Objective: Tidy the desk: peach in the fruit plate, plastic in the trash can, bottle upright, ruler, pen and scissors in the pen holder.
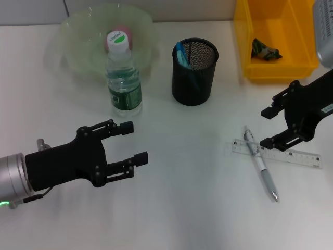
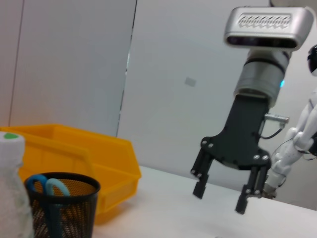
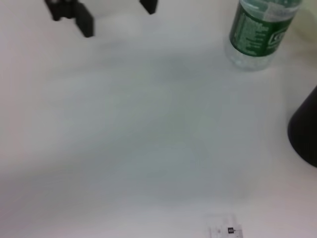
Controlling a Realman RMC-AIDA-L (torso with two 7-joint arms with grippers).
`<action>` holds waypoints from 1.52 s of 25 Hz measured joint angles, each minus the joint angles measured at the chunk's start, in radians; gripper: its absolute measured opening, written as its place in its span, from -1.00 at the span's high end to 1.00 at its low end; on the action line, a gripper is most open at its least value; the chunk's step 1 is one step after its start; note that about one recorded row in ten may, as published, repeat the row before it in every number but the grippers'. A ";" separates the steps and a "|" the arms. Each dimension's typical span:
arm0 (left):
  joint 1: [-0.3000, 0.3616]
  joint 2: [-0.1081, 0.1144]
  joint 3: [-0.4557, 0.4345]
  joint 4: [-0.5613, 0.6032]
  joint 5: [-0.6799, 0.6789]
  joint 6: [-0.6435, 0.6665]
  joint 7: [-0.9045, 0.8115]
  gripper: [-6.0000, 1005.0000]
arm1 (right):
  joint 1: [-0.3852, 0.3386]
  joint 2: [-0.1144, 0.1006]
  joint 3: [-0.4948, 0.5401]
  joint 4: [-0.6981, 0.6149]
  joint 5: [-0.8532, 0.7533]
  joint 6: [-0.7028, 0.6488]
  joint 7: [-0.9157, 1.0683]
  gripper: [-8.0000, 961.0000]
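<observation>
Our right gripper [image 1: 270, 127] hovers over the ruler [image 1: 291, 152], jaws spread.
Pen [image 1: 259, 162] lies across it; our left gripper [image 1: 134, 141], spread, hangs near the upright bottle [image 1: 123, 78].

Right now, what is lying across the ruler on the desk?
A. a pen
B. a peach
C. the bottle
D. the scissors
A: the pen lies crossed over the clear ruler on the desk, just below the right gripper; the scissors are in the pen holder and the bottle stands upright.
</observation>
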 joint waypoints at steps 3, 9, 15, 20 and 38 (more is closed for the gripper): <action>0.000 0.000 0.001 0.000 0.000 0.009 0.000 -0.50 | 0.000 0.000 -0.005 0.018 -0.003 0.020 0.007 -0.41; 0.000 0.002 0.000 0.000 0.000 0.013 -0.001 -0.50 | 0.001 0.002 -0.057 0.060 -0.014 0.067 0.039 -0.41; 0.001 0.002 0.001 0.000 0.000 0.013 -0.001 -0.50 | -0.007 0.003 -0.159 0.109 -0.031 0.136 0.029 -0.41; 0.008 0.000 0.001 -0.006 0.000 0.013 -0.002 -0.50 | -0.011 0.003 -0.211 0.129 -0.039 0.198 0.024 -0.41; 0.001 0.000 -0.003 -0.028 -0.001 0.013 -0.002 -0.50 | -0.009 0.008 -0.319 0.210 -0.034 0.343 0.014 -0.41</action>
